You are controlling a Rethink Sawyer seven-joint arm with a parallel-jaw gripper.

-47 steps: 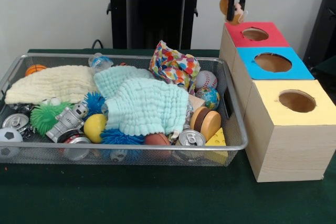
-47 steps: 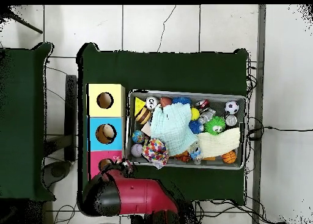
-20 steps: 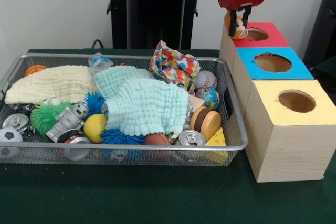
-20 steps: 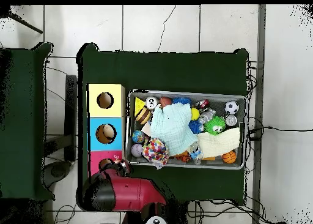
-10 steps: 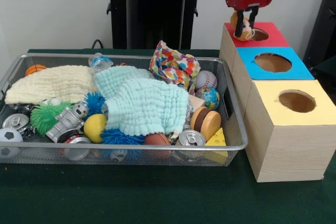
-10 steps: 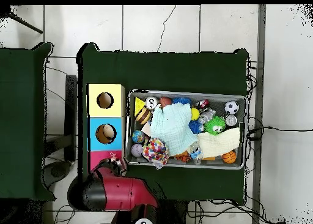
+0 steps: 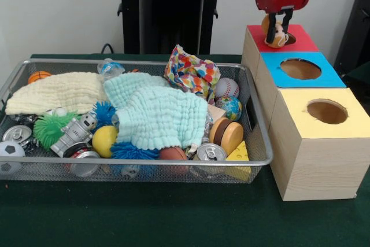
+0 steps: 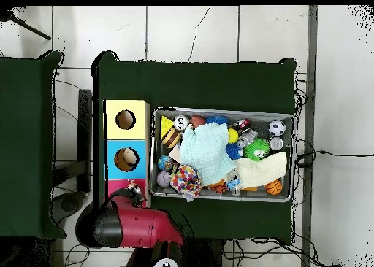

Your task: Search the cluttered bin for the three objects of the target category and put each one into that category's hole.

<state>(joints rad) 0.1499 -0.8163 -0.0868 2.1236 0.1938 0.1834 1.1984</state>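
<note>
My gripper (image 7: pixel 277 40) hangs over the red-topped box (image 7: pixel 303 41), shut on a small round orange and pale toy (image 7: pixel 274 29). The toy sits just above the box's round hole (image 7: pixel 289 39), which it mostly hides. In the overhead view the red arm (image 8: pixel 135 227) covers much of the red top (image 8: pixel 117 187). The wire mesh bin (image 7: pixel 144 163) stands left of the boxes in the front view, full of clutter; it also shows in the overhead view (image 8: pixel 223 111). A yellow ball (image 7: pixel 104 141) lies near the bin's front. No yellow duck shows; it is hidden or out of view.
A blue-topped box (image 7: pixel 300 69) and a yellow-topped box (image 7: pixel 326 111) stand in a row in front of the red one. A mint cloth (image 7: pixel 159 114) and a cream cloth (image 7: pixel 58 92) cover much of the bin. The black pedestal (image 7: pixel 167 10) stands behind.
In the front view, my gripper has moved right with the small toy, from the red-topped box's left edge to over its hole. The bin's contents have not moved.
</note>
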